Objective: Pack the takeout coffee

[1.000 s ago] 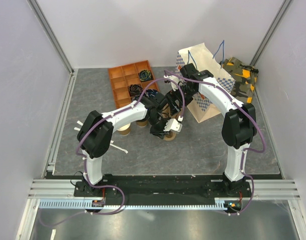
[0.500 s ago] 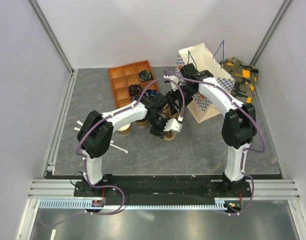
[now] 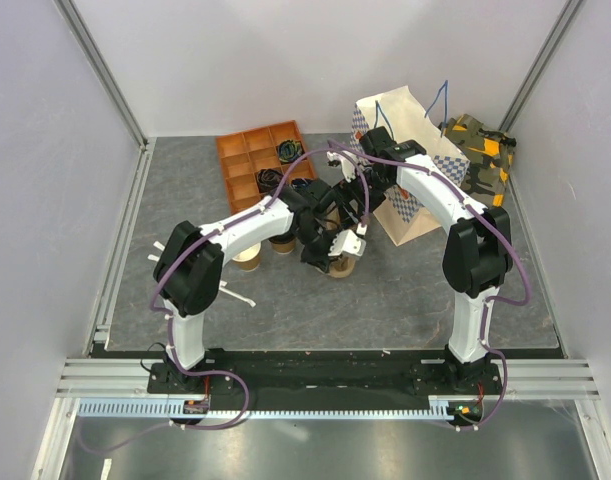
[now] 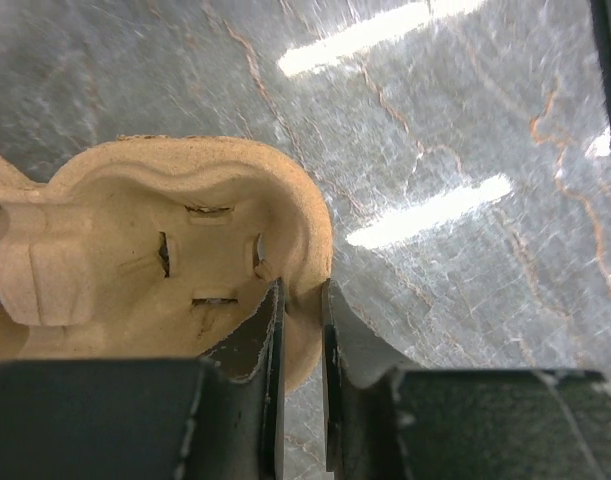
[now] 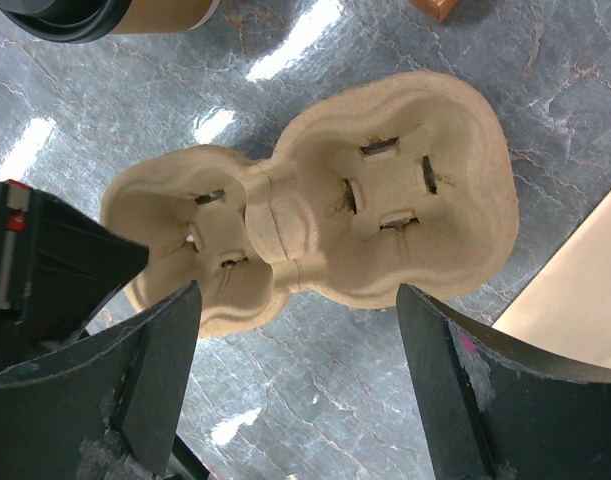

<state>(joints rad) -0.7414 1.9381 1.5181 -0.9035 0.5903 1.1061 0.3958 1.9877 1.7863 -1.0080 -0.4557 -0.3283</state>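
Packing has barely begun. The left pincer [image 4: 303,300] nips the rim of the pulp carrier [image 4: 155,250], and the right pincer [image 5: 297,300] hangs wide open and empty above it. The takeout coffee [image 5: 95,15] stands on the worktop [image 4: 465,120] left of the carrier, not yet loaded.

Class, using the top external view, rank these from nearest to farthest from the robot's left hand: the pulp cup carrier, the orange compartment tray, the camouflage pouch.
1. The beige moulded-pulp two-cup carrier: mid-table, the left hand straddles its rim.
2. The orange plastic compartment tray: behind and to the left, near the back wall.
3. The camouflage fabric pouch: far right corner.
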